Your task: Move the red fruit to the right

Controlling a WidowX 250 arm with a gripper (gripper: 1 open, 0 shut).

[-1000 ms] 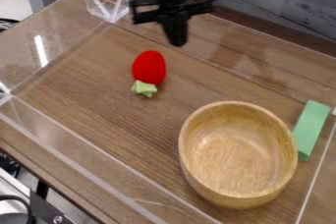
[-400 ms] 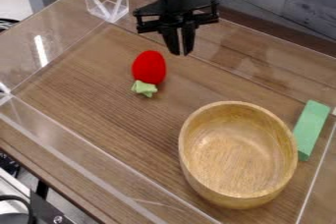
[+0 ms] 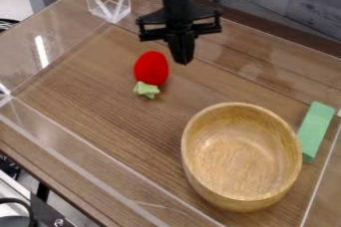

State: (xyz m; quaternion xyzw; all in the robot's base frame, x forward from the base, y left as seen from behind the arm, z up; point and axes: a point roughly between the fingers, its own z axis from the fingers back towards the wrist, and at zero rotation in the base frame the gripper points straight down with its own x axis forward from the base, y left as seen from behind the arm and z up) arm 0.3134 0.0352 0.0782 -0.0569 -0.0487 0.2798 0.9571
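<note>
The red fruit [image 3: 151, 69], a small strawberry toy with its light green leafy cap toward the near side, lies on the wooden table left of centre. My black gripper [image 3: 181, 56] points straight down just to the right of it and slightly behind, a short gap away. Its two fingers are pressed together into a single tip, so it is shut with nothing held. The tip hangs close above the table.
A wooden bowl [image 3: 241, 155] stands at the near right. A flat green block [image 3: 316, 130] lies by the right wall. Low clear plastic walls [image 3: 54, 62] ring the table, with a clear folded piece [image 3: 107, 5] at the back left.
The gripper has sunk a little toward the table, staying right of the red fruit. Its fingers, slightly apart in the middle frame, are together again. The fruit has not moved.
</note>
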